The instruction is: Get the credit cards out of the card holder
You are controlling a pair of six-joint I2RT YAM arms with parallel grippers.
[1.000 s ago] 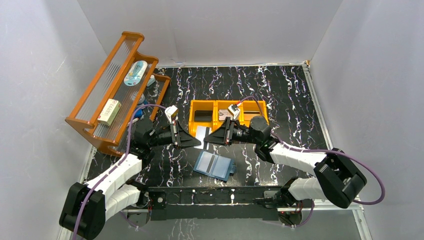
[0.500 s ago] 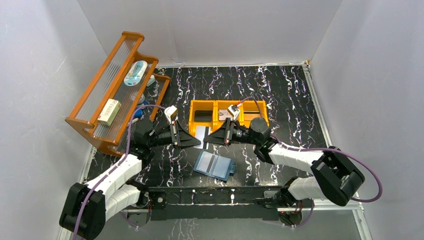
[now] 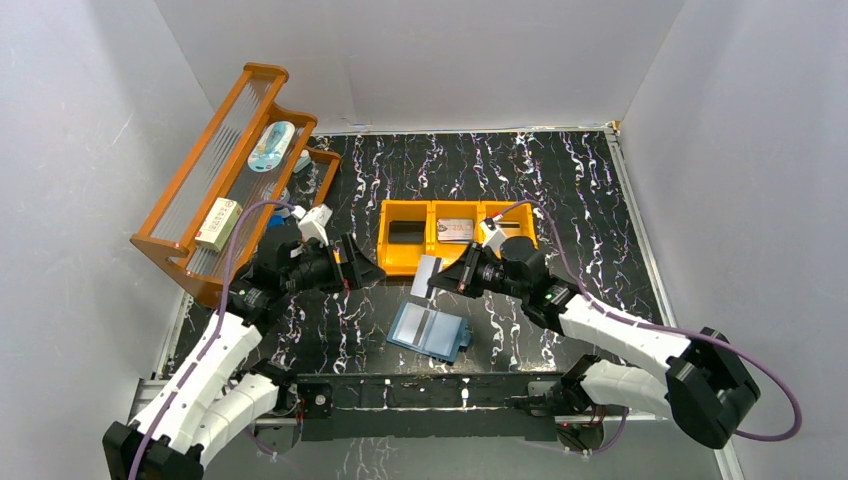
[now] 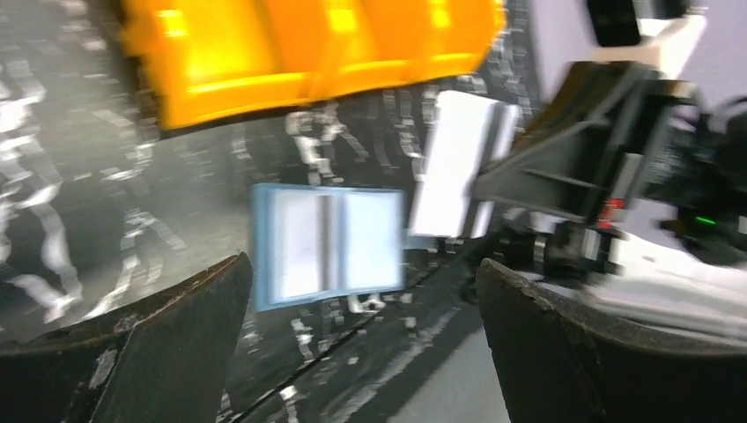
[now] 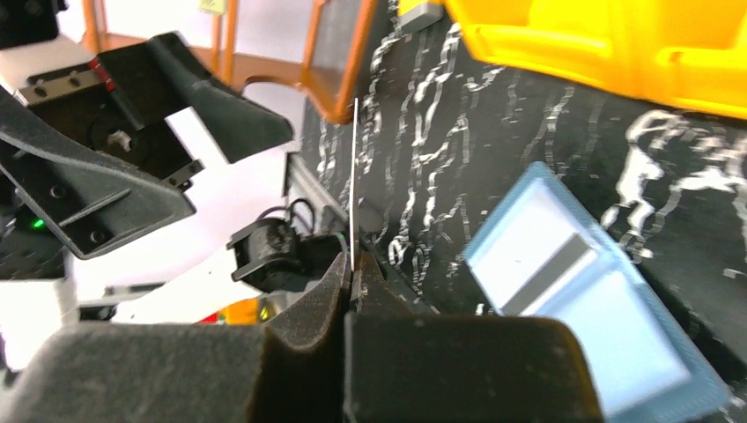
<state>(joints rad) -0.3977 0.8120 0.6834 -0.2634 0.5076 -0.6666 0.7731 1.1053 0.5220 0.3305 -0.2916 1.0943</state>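
The card holder (image 3: 430, 331) lies open on the black marbled table, pale blue inside; it also shows in the left wrist view as the card holder (image 4: 326, 246) and in the right wrist view as the card holder (image 5: 581, 317). My right gripper (image 3: 438, 283) is shut on a whitish credit card (image 3: 425, 275) held upright above the table, behind the holder. That card (image 5: 353, 176) is edge-on between the pads. My left gripper (image 3: 364, 269) stands open and empty, a little left of the card (image 4: 454, 163). A greyish card (image 3: 455, 230) lies in the bin's middle compartment.
An orange three-compartment bin (image 3: 400, 262) stands just behind both grippers. A wooden shelf rack (image 3: 215, 190) with small items stands at the back left. White walls close in the table on three sides.
My left gripper has opened, let go of the card and drawn back to the left. My right gripper has shut on the card and carried it slightly right and nearer.
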